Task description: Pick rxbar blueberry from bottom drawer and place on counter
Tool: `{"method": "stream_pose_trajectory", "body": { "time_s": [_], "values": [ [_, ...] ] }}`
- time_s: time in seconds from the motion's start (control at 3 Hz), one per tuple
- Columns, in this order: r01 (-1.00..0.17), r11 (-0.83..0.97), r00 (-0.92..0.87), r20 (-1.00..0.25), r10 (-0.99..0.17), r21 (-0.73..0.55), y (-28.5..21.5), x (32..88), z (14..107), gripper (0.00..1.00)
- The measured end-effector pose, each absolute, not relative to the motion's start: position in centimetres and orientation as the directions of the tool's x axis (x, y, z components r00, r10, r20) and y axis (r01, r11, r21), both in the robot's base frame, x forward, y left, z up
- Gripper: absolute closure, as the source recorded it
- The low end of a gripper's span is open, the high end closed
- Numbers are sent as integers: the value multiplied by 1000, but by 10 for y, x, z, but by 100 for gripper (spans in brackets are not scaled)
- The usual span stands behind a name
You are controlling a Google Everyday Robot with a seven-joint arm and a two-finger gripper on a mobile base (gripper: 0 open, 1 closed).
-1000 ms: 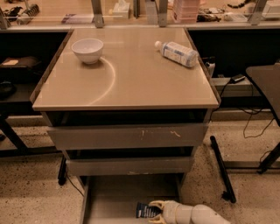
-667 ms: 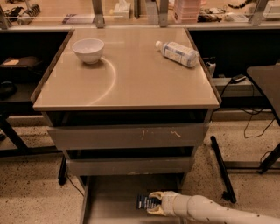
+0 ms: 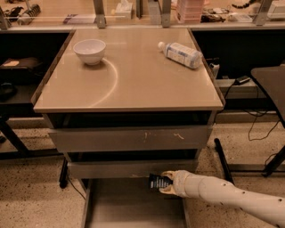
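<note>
Clamping its fingers on the small, flat, navy-wrapped rxbar blueberry [image 3: 156, 181], the cream two-finger gripper [image 3: 166, 184] holds it above the open shallow grey metal bottom drawer [image 3: 133, 207], just in front of the middle drawer [image 3: 116, 169], below the glossy beige counter [image 3: 133, 84] bearing a white bowl [image 3: 90, 50] and a lying clear plastic bottle [image 3: 180, 54].

**Bowl, bottle and background clutter**

A small round white bowl [image 3: 90, 50] stands upright near the back left corner of the tabletop [image 3: 133, 84]. A clear plastic bottle with a white label [image 3: 180, 54] lies on its side near the back right corner, well apart from the bowl. Below are two taller grey metal drawers with scratched fronts [image 3: 129, 139]. Behind runs a cluttered pale shelf with metal posts [image 3: 99, 9]. Black cables [image 3: 256, 129] trail over the speckled floor [image 3: 31, 196]. The end effector [image 3: 165, 183] sits just below the lower scratched front, clamped on the rxbar blueberry [image 3: 158, 181].
</note>
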State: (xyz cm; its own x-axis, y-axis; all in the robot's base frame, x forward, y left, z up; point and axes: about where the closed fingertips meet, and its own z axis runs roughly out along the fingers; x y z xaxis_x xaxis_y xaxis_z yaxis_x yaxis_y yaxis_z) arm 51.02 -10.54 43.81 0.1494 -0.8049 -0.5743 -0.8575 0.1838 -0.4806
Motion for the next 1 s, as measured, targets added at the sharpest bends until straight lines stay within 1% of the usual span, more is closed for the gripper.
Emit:
{"method": "stream_pose_trajectory", "body": {
  "time_s": [0.33,0.67,1.0],
  "values": [
    [-857,184,149,-574,-805,-481,-105,510,438,100],
    [-837,167,177,-546,-819,-521,-106,509,460,100],
    [-796,115,267,-516,-814,-594,-103,508,504,100]
  ]
}}
